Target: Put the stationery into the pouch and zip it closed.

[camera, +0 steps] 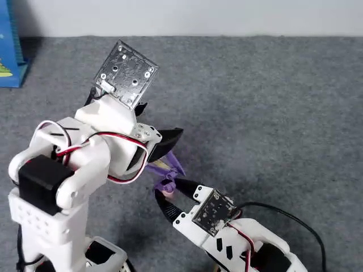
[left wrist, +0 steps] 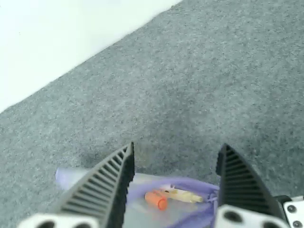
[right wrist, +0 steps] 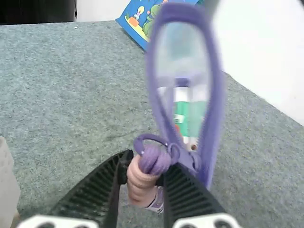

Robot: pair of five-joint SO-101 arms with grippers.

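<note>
A clear pouch with purple trim point(camera: 170, 164) is held up above the grey carpet between the two arms. My right gripper point(camera: 168, 188) is shut on its zipper pull, a purple and pink charm point(right wrist: 142, 175), and the pouch point(right wrist: 183, 71) stretches away from it with several stationery items inside. My left gripper point(left wrist: 176, 147) is open just above the pouch point(left wrist: 142, 209), one finger on each side. An orange item point(left wrist: 156, 199) and a pale one show through the plastic. In the high view the left gripper point(camera: 161, 148) covers most of the pouch.
A blue book point(camera: 8, 45) leans against the wall at the far left, also visible as the blue book point(right wrist: 142, 19) behind the pouch. A black cable point(camera: 283, 215) loops from the right arm. Open carpet spreads to the right and towards the wall.
</note>
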